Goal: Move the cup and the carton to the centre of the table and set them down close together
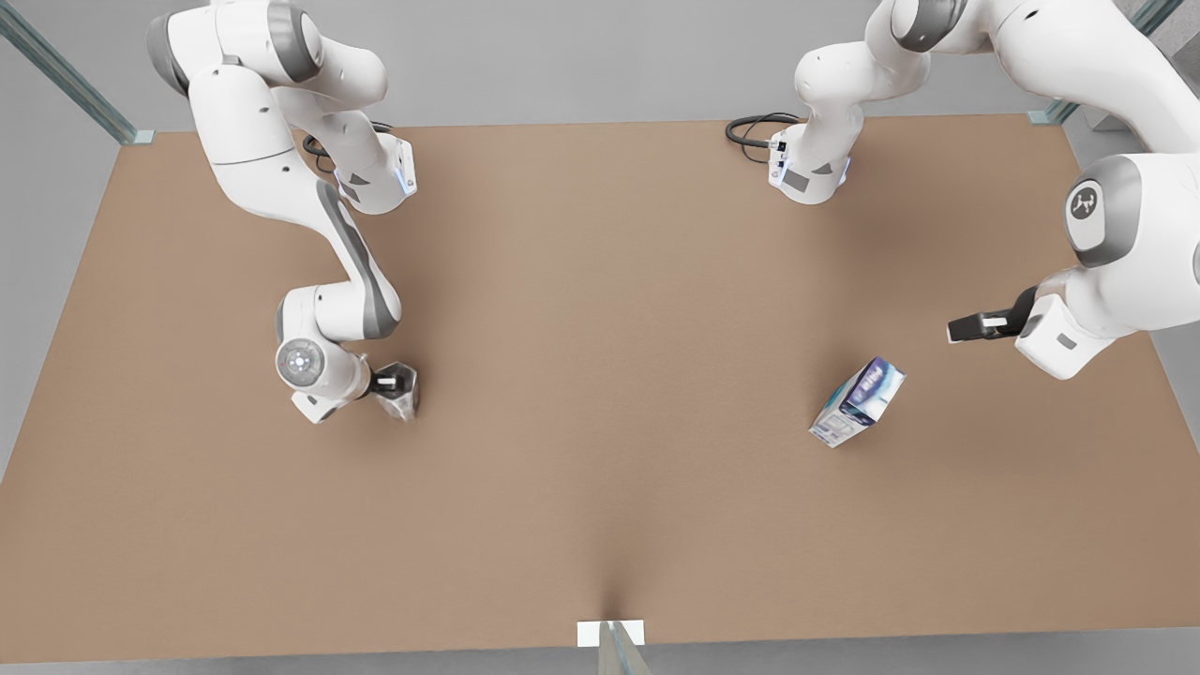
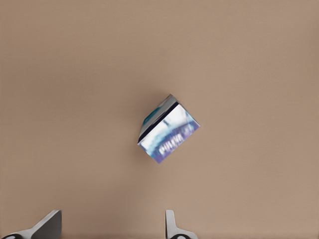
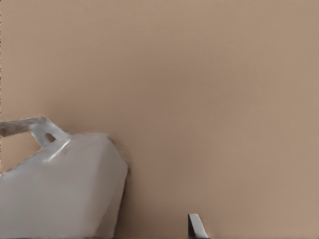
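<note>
Near the desk's (image 1: 600, 487) edge on the front view's left, the right gripper (image 1: 401, 382) sits low at the cup (image 1: 399, 390), which is largely masked by the wrist and jaws, so whether the jaws clench it cannot be told. Through the right wrist view the cup (image 3: 62, 191) is cut off by the frame, only its pale faceted side and small handle showing, beside one fingertip (image 3: 196, 226). Toward the opposite edge, the left gripper (image 1: 970, 327) hangs above the desk, near the carton (image 1: 858, 401) but apart from it, jaws released, as the left wrist view shows. That carton (image 2: 168, 129) lies tilted on the plain matte brown surface; its print is too blurred to read. Grey floor surrounds the desk, with metal frame posts (image 1: 70, 75) at its far corners.
</note>
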{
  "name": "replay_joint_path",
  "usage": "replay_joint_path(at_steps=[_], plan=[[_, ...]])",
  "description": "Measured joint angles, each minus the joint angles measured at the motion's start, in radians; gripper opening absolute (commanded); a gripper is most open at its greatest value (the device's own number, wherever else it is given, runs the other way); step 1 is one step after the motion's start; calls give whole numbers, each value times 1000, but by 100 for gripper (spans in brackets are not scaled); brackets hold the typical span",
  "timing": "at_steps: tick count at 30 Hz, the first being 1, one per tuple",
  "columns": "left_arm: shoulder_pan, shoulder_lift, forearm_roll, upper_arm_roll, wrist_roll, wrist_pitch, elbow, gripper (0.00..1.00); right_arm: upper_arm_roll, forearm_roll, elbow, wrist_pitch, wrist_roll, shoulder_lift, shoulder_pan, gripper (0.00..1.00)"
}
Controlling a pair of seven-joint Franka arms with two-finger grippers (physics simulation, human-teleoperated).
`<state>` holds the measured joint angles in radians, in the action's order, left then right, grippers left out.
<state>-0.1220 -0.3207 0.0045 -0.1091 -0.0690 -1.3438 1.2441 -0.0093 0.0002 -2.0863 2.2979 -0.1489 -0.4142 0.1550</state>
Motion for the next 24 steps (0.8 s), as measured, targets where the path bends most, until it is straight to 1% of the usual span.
replay_joint_path(at_steps=[14,16,19,20,22,23,24], plan=[[-1,-6,0,0,0,-1,1,100,0,12,61,-53,4,2,12,21],[1,-5,1,-1,13,-65,75,100,0,16,65,-52,5,3,12,21],[1,-5,2,-1,90,-100,121,100,0,34,80,-73,5,9,11,21],[4,4,5,-1,130,-139,164,100,2,42,85,-97,3,13,12,21],[53,64,27,-1,200,-298,330,100,3,77,123,-138,0,14,11,21],[64,82,34,-3,259,-353,379,100,13,88,148,-153,-5,13,12,21],[57,81,40,-3,346,-373,391,100,15,133,189,-183,-9,11,16,21]])
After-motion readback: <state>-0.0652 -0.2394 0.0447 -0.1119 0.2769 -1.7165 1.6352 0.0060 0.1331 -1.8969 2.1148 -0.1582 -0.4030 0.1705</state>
